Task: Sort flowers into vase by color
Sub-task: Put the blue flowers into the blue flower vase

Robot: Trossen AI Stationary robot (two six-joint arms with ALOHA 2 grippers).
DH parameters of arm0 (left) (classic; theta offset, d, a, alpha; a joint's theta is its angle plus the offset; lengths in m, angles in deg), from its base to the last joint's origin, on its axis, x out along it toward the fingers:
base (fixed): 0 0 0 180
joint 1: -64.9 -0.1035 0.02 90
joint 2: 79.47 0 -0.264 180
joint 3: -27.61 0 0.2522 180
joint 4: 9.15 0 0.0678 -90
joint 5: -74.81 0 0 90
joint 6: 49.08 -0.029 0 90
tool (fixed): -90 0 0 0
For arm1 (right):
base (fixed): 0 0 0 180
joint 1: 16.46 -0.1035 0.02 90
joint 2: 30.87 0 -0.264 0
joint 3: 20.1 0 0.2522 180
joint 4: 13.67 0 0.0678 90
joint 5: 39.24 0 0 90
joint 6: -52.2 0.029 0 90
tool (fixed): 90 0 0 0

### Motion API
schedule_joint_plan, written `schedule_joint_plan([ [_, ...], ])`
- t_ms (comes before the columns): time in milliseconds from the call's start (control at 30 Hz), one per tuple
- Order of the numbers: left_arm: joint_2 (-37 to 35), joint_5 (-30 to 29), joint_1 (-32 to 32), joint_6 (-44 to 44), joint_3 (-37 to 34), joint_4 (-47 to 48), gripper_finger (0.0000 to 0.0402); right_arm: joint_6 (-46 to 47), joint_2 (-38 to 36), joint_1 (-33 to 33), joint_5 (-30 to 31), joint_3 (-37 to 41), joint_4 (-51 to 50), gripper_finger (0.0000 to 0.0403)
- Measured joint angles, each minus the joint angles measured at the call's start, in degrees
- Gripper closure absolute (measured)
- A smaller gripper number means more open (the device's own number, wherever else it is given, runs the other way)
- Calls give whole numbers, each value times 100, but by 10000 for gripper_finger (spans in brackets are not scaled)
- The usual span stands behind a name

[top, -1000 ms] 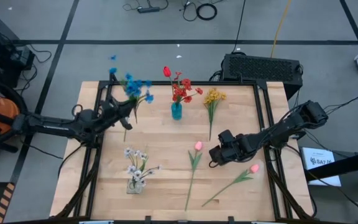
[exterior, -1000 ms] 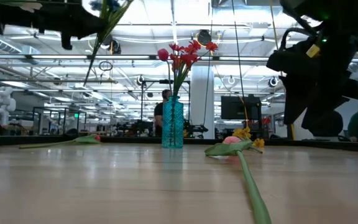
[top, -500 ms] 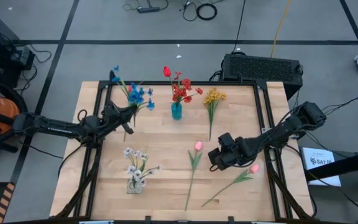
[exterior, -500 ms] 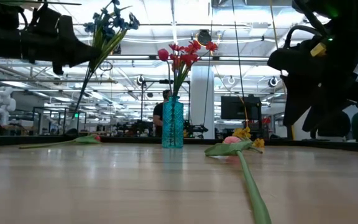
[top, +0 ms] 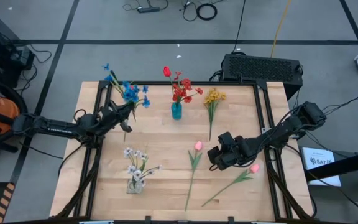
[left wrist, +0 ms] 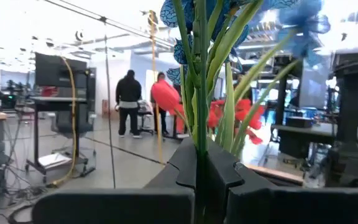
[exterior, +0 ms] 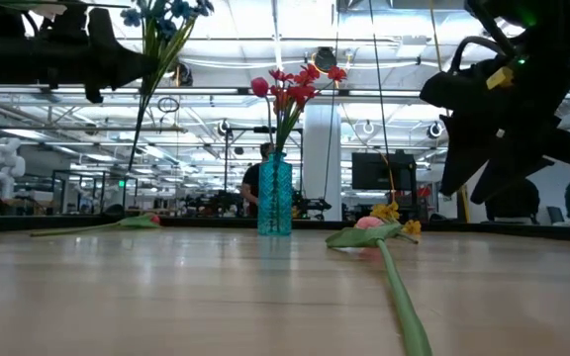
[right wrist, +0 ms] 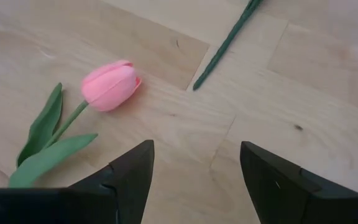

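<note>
Nearest, white flowers (top: 135, 163) sit in a clear vase and two pink tulips (top: 198, 145) lie loose on the surface (top: 160, 137) (right end effector (top: 215, 157) part open beside one). Farther back, reds fill the blue vase (top: 176, 111), yellows (top: 214, 96) lie loose, and the left end effector (top: 127, 109) grips the blue spray (top: 129, 92) aloft, so roughly half done, I'd say.

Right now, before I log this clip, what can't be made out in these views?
- Left gripper: shut on the blue flowers; lower stems hidden by its fingers, left wrist view.
- Right gripper: part open beside the pink tulip; its stem leaves the frame.
- White flowers: vase too small, high view.
</note>
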Motion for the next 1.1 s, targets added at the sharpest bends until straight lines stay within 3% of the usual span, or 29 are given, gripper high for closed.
schedule_joint_plan([
  [267, 397, 794, -517, 5, 0, -607, 397, -2, 0, 16, 350, 0, 135, 172],
  [733, 2190, 2072, -1339, 18, 24, -2623, 398, -93, 0, 127, 757, 0, 301, 172],
  [1100, 3873, 2946, -1776, -5, 1177, -2703, 398, -530, 0, 333, 906, 0, 333, 172],
])
